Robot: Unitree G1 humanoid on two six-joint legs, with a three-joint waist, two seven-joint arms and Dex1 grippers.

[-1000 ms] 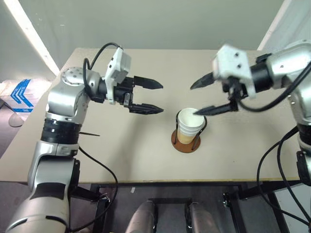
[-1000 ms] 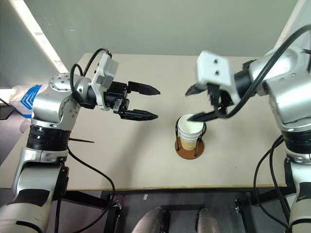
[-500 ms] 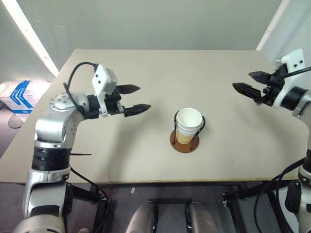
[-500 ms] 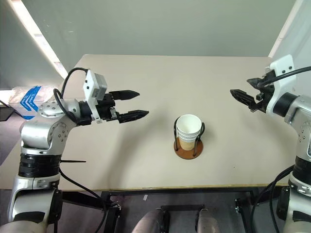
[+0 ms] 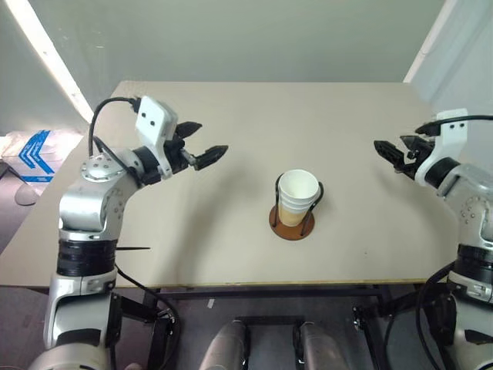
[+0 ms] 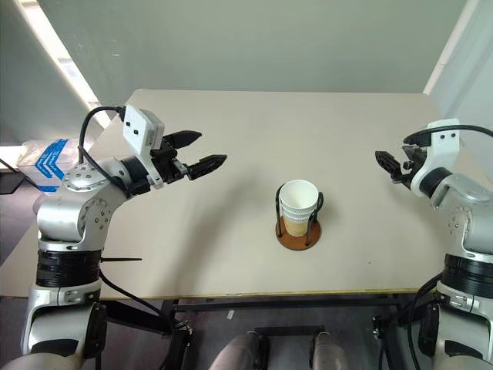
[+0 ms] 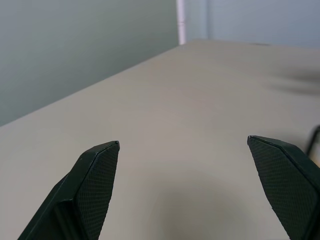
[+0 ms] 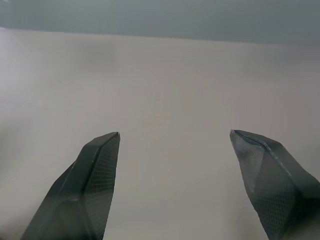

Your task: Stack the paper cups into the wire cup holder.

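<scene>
A: Left eye view: what sits on the counter (image 5: pixel 231 116)?

B: One holder (image 5: pixel 292 223) near the middle, its wire loops upright around nested cups (image 5: pixel 297 197), which keeps the stack from tipping.

A: And the arms?

B: Both hang well apart from it. Left gripper (image 5: pixel 202 143) has its fingers spread and empty; right gripper (image 5: pixel 389 153) likewise stands apart, gripping nothing. I judge the stacking done, hence the clearance.
</scene>
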